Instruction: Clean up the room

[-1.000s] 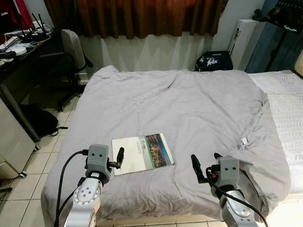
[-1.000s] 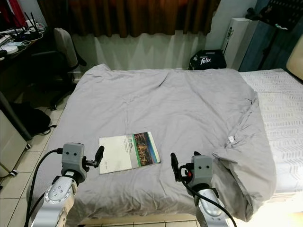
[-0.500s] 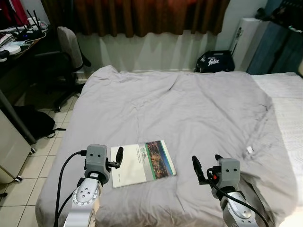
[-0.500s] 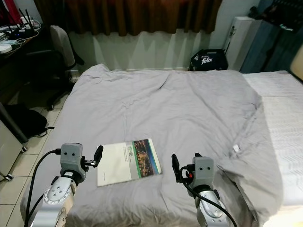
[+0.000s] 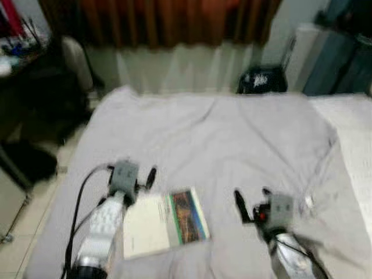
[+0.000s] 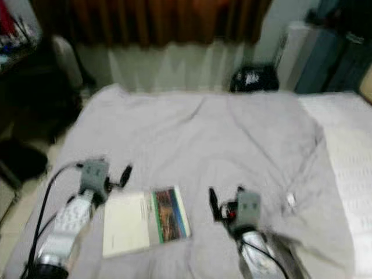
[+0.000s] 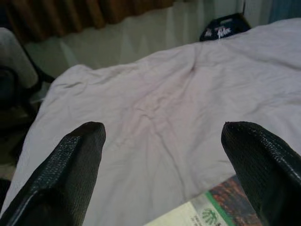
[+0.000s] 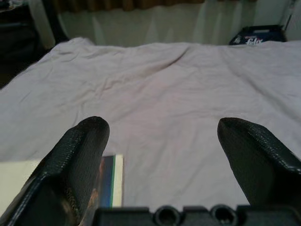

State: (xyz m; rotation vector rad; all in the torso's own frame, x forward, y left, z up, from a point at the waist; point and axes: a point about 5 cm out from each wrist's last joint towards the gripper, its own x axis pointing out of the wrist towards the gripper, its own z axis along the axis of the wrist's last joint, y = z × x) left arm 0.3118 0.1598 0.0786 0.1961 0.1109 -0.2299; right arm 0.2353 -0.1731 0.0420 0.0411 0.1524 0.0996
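Observation:
A thin booklet (image 5: 165, 224) with a white page and a green-edged photo cover lies flat on the grey duvet (image 5: 232, 133) near the bed's front edge. My left gripper (image 5: 148, 177) hovers open just beyond the booklet's far left corner; its wrist view shows the cover's corner (image 7: 211, 212) below the spread fingers (image 7: 75, 165). My right gripper (image 5: 251, 197) hangs open over bare duvet to the right of the booklet, whose edge (image 8: 110, 186) lies beside one finger (image 8: 70, 165). Nothing is held. The eye views are blurred.
Left of the bed are an office chair (image 5: 75, 64), a dark desk (image 5: 17, 58) and a dark bag on the tiled floor (image 5: 23, 163). A black bag (image 5: 261, 78) and a white cabinet (image 5: 305, 49) stand past the far edge. A white patterned sheet (image 5: 357, 133) shows at right.
The whole picture has shifted and blurred, so the camera is moving toward the bed. My left arm has stretched forward and now reaches past the booklet's far left corner. The booklet lies where it was.

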